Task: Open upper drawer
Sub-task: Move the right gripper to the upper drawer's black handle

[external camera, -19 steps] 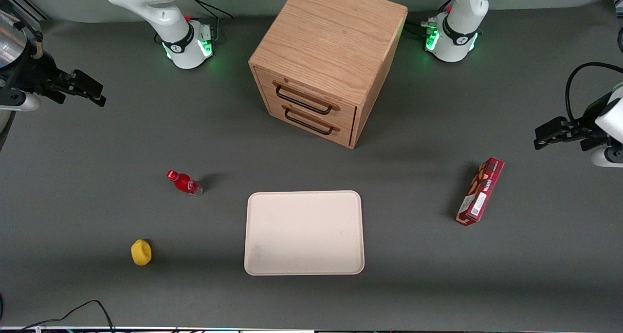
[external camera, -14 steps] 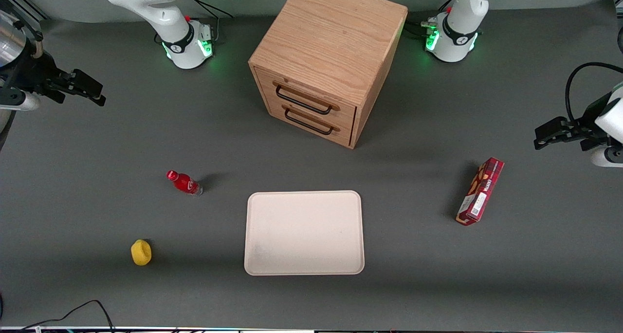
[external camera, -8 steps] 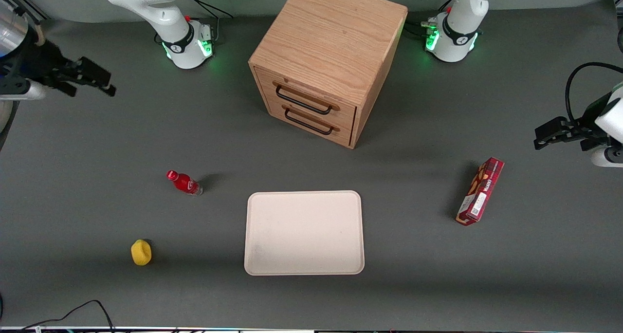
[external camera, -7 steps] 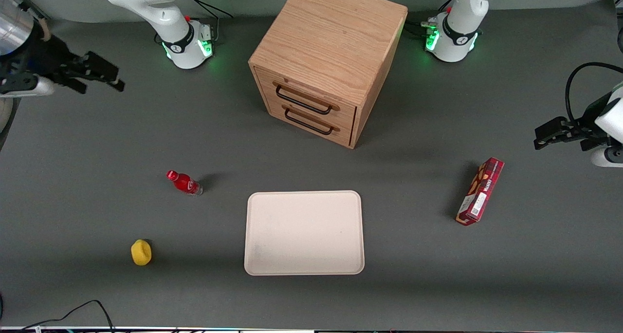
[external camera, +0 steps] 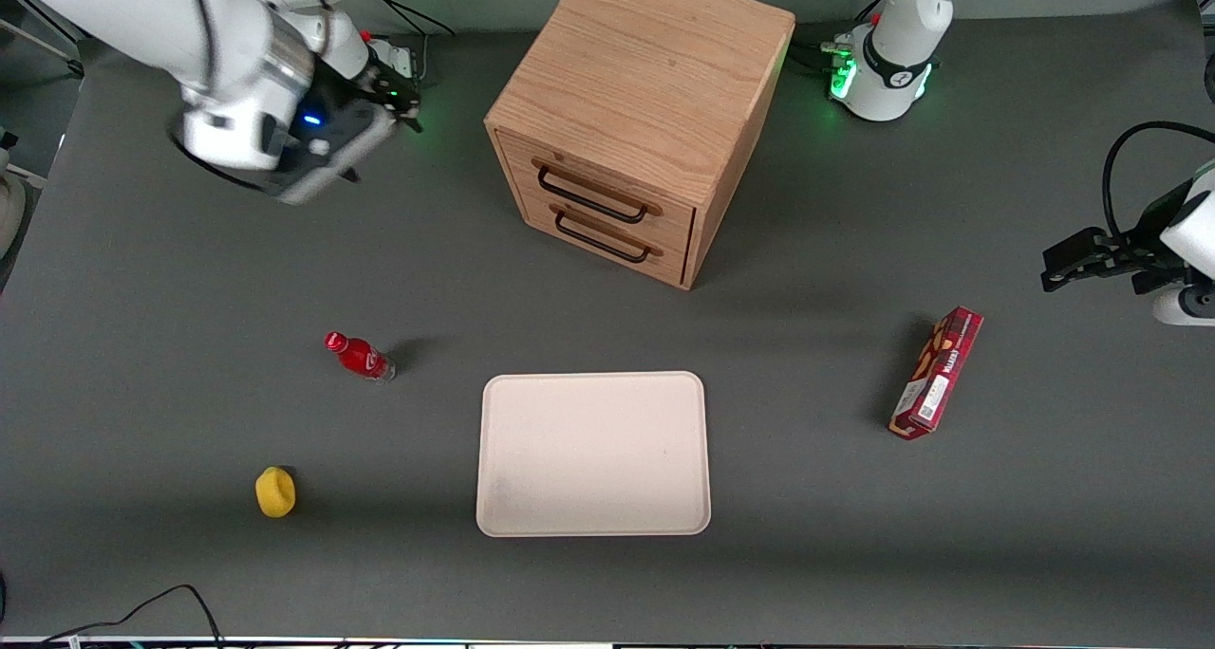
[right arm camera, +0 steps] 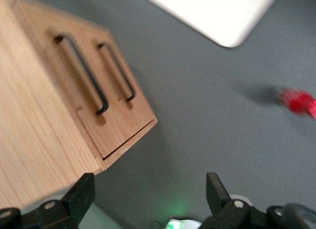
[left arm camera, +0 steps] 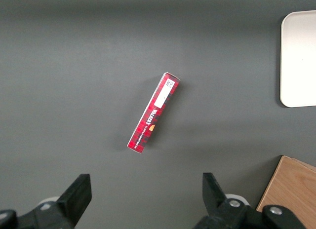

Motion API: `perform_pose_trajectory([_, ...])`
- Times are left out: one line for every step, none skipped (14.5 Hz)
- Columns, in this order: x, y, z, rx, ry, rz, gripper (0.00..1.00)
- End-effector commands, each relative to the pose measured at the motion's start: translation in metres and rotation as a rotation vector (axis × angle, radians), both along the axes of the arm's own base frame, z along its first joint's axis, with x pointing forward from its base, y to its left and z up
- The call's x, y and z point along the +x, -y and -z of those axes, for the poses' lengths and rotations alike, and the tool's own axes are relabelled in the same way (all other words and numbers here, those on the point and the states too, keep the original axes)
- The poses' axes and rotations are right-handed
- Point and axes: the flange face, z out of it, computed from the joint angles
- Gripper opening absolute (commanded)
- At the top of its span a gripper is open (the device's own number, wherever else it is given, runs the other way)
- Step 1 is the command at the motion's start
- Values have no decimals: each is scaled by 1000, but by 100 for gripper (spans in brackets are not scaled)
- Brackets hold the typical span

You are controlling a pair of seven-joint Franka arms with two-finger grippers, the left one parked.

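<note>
Gripper [right arm camera: 148, 202] up over table nr working arm's base, jaws wide apart w/ nothing held, well apart from upper drawer [external camera: 607, 192], shut atop cabinet [external camera: 645, 70] above its twin; best approach: drop level w/ black handle [external camera: 590, 195], square up, straddle wire mid-span.

No lettering reads clearly; the red box [left arm camera: 153, 112] bears an illegible brand.

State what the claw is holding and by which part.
Nothing is held. The claw is open and empty, in the air beside the cabinet, apart from the upper drawer.
</note>
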Motion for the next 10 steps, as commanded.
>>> perform_pose_trajectory([13, -44, 34, 122, -70, -210, 100])
perform_pose_trajectory([14, -58, 44, 151, -67, -217, 100])
perform_pose_trajectory([13, -74, 57, 171, -75, -237, 100])
perform_pose_trajectory([16, -91, 73, 194, -82, -246, 100])
perform_pose_trajectory([19, -105, 92, 214, -91, -249, 100])
perform_pose_trajectory([19, -118, 111, 233, -107, -254, 100])
perform_pose_trajectory([17, -129, 126, 243, -112, -263, 100])
perform_pose_trajectory([17, -134, 137, 241, -113, -263, 100])
perform_pose_trajectory([19, -135, 146, 245, -115, -257, 100])
perform_pose_trajectory([22, -137, 156, 248, -119, -251, 100])
